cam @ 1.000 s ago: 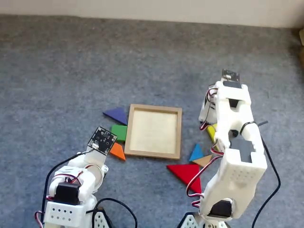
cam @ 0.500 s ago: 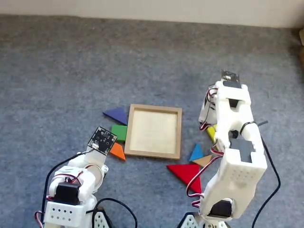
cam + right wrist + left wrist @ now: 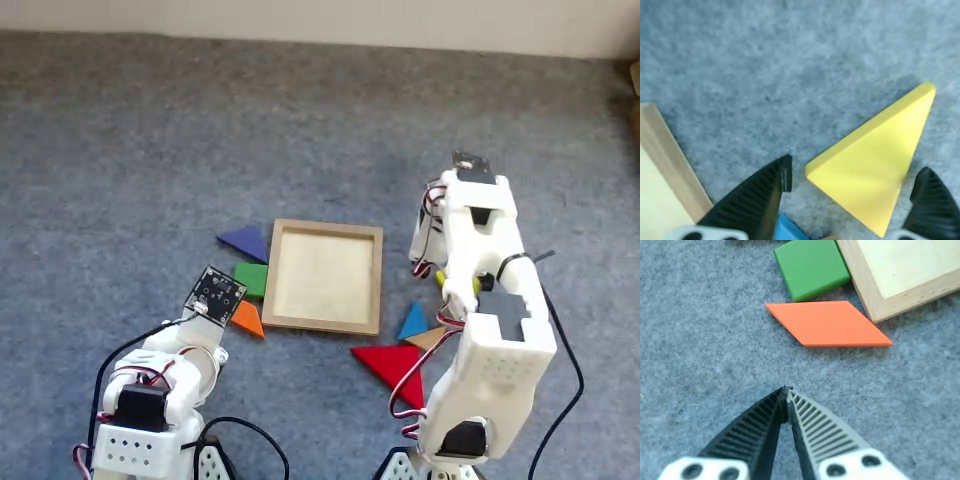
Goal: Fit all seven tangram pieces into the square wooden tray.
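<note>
The square wooden tray (image 3: 323,277) lies empty on the grey carpet. On its left side lie a purple triangle (image 3: 246,241), a green square (image 3: 251,278) and an orange parallelogram (image 3: 246,318). On its right side lie a blue triangle (image 3: 413,322), a tan triangle (image 3: 430,338) and a red triangle (image 3: 392,363). My right gripper (image 3: 856,176) is open, low over the carpet, with one finger on either side of a yellow triangle (image 3: 875,170). My left gripper (image 3: 786,392) is shut and empty, just short of the orange parallelogram (image 3: 830,325) and green square (image 3: 812,267).
The right arm (image 3: 485,260) hides most of the yellow triangle from above. The left arm (image 3: 160,385) sits at the near left. A tray corner (image 3: 875,285) lies beside the orange piece. Open carpet stretches beyond the tray to a pale wall edge.
The right arm has shifted slightly toward the tray and toward the near edge. The left arm and all pieces have stayed put.
</note>
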